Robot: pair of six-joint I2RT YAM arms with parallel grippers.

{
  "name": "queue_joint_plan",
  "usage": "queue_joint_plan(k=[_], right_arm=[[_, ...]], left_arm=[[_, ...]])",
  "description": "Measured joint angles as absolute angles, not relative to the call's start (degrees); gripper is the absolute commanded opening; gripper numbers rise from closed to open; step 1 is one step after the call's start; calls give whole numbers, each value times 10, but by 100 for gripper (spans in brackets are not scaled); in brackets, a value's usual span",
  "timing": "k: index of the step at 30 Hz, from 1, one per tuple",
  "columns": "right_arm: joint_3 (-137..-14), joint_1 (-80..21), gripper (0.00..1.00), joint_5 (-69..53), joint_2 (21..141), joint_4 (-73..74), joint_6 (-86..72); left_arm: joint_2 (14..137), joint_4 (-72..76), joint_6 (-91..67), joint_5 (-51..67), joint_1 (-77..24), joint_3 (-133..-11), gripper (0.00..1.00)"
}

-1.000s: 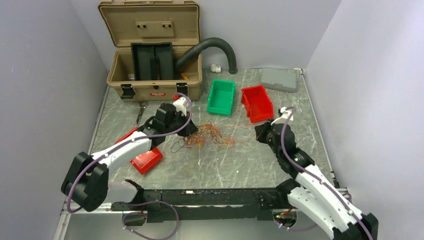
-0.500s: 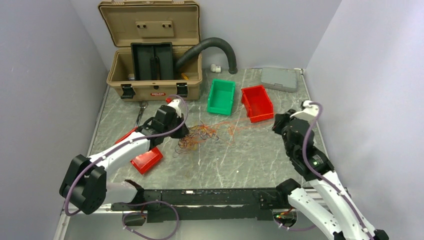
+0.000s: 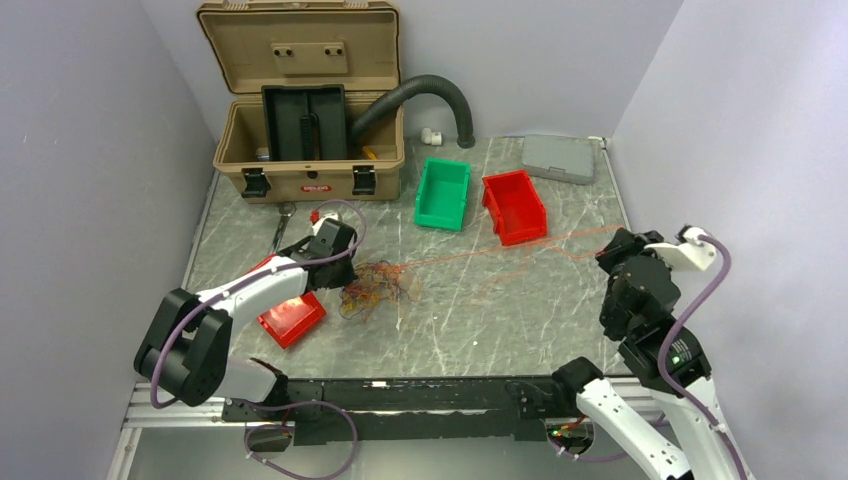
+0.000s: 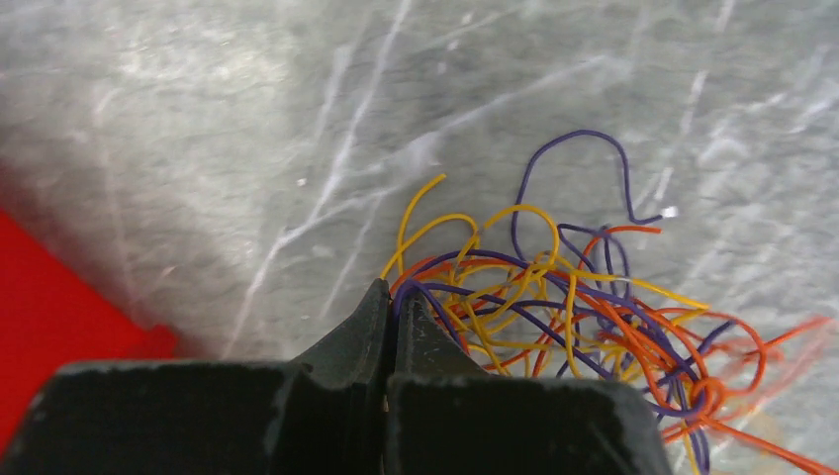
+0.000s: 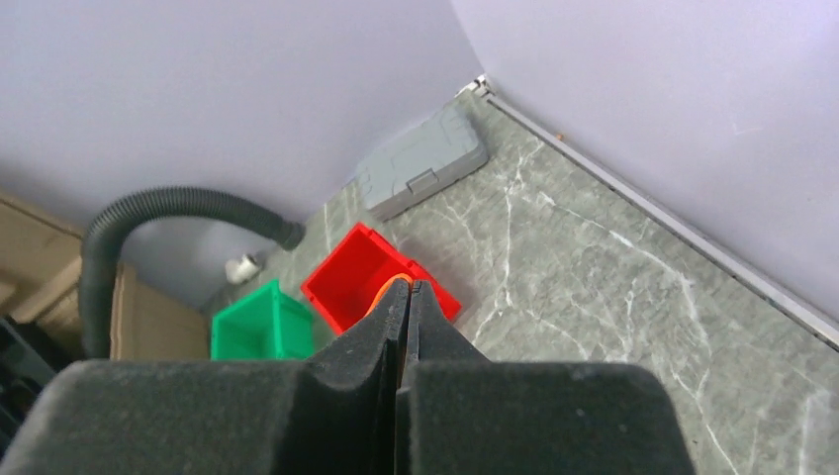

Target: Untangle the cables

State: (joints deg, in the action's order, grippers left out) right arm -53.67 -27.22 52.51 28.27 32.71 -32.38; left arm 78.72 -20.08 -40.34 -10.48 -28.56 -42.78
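Right gripper has swung far right, raised, clamping an orange strand; left gripper, low, pinches the cables.

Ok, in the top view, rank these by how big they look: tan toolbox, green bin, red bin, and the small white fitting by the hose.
1. tan toolbox, by far the largest.
2. red bin and green bin: they look about alike, so not ranked.
3. white fitting, the smallest.
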Motion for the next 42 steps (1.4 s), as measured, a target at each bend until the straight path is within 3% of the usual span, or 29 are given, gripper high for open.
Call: queue_joint_plan(k=[7,19,28,29,31,33,36,42], right_arm=[[-547,-272,0,522,271,328,-317],[-455,-270,0,292,356,310,-318],[-398,-270,4,338,380,409,-447],[-398,-270,10,349,380,417,-460],[-398,-270,46,364,379,427,-474],[-396,-269,73,352,378,419,-448],[-384,-269,82,285,366,377,-389],[-359,-269,83,150,380,287,-314]], left_arm=[[775,-224,-413,-134,-283,-428,0],[646,-118,-315,-59,-339,-377,0],[647,-121,-297,-82,-344,-378,0],[647,-123,-297,-88,-345,-378,0],[647,-130,-298,-98,-345,-378,0],[646,-136,-297,-105,-345,-378,0],[642,-142,-297,-106,-345,-378,0],[631,-140,-297,-104,-345,-378,0]])
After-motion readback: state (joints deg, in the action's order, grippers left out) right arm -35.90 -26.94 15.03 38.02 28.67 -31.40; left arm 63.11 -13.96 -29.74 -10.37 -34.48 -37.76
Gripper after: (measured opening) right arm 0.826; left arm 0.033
